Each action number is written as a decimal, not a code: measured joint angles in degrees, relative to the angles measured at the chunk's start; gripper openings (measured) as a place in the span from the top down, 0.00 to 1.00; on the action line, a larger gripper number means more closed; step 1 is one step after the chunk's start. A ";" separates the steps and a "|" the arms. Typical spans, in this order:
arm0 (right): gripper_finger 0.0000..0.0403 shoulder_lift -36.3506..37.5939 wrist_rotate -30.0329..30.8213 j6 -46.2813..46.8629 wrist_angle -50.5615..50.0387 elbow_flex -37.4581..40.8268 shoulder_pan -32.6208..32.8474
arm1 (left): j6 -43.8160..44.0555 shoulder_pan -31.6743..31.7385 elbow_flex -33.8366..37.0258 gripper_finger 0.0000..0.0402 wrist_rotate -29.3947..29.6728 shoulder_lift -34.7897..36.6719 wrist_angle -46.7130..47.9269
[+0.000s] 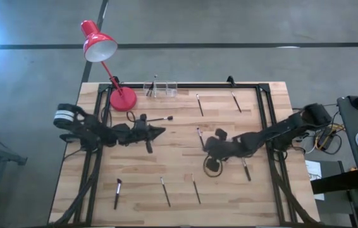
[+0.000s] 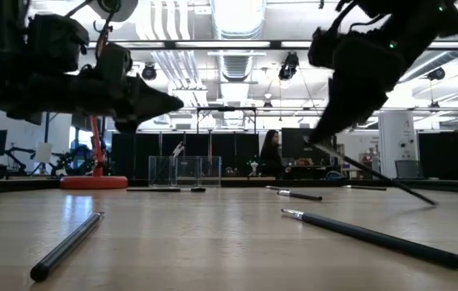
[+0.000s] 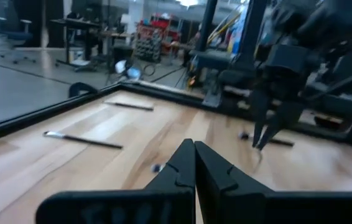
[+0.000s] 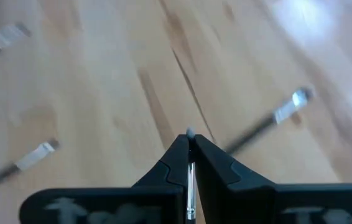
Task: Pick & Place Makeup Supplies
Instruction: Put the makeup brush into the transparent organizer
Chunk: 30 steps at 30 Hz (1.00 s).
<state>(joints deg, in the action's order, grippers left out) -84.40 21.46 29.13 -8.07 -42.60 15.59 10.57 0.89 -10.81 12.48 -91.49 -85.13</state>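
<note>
Several thin makeup brushes lie flat on the wooden table: two at the far side [image 1: 199, 104] [image 1: 236, 101], three near the front [image 1: 117, 193] [image 1: 165, 191] [image 1: 195, 189], one under the right arm [image 1: 246, 169], and one by the lamp [image 1: 159, 118]. My right gripper [image 1: 205, 147] is mid-table, shut on a thin brush [image 1: 200, 138]. My left gripper [image 1: 162, 132] is left of it, above the table, shut and empty [image 3: 194, 149]. My right gripper pinches the brush's slim silvery handle [image 4: 190, 174] between its two fingers, close to one end [image 4: 189, 132], which pokes out just past the fingertips. The fingers slant down from above. The brush [image 2: 375, 172] is tilted, sloping down toward the table; I cannot tell whether its low end touches.
A red desk lamp [image 1: 106, 63] stands on its base [image 1: 123, 99] at the far left. A clear organizer [image 1: 160, 89] holding a few brushes sits at the far edge. Black frame rails [image 1: 264, 120] run along the table's sides. A person [image 2: 271, 153] shows far behind.
</note>
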 joint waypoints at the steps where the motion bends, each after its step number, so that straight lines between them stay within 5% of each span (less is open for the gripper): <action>1: 0.97 1.30 -0.05 -1.53 3.79 1.66 -0.35 | 0.97 0.44 -0.23 1.00 -0.81 -1.54 -2.31; 17: 0.97 17.34 -0.89 -28.81 40.04 14.79 -4.30 | 6.57 -0.40 -9.03 1.00 -2.53 -5.48 1.19; 30: 0.97 10.80 -8.10 -31.16 65.89 17.34 -4.89 | -2.84 -8.30 -21.16 0.75 -0.88 -3.71 15.86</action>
<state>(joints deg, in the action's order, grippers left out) -73.60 13.37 -2.02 57.82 -25.26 10.70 7.73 -7.40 -31.97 11.60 -95.20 -69.27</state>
